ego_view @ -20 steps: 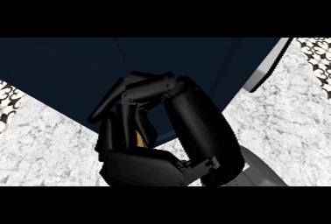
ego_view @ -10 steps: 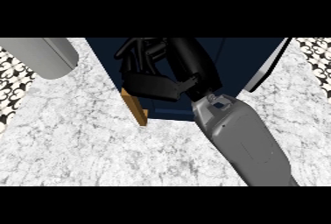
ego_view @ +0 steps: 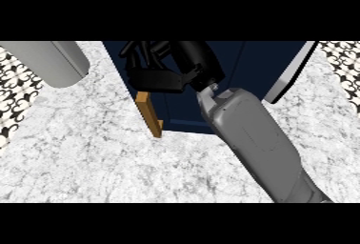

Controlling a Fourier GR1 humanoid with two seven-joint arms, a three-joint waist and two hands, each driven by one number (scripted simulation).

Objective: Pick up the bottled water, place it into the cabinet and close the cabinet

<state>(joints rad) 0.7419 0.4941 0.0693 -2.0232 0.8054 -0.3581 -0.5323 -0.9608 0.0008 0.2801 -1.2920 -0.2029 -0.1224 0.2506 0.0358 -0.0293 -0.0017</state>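
My right hand (ego_view: 167,71) is at the top middle of the head view, over the front of the dark blue cabinet (ego_view: 246,62). Its fingers are curled, and nothing shows between them. The grey right forearm (ego_view: 253,138) runs from the lower right up to it. No bottled water can be seen; the hand and arm cover part of the cabinet. A tan wooden edge (ego_view: 149,114) stands just below and left of the hand. A grey rounded object (ego_view: 49,62) shows at the upper left, with my left arm out of the picture.
The white marble counter (ego_view: 91,162) fills the lower and left parts of the view. A white panel (ego_view: 288,71) slants along the cabinet's right side. Patterned black-and-white tiles (ego_view: 14,86) line the far left and upper right edges.
The right hand has moved up and away towards the cabinet, uncovering the counter and the tan edge. The grey object has come into view at the upper left.
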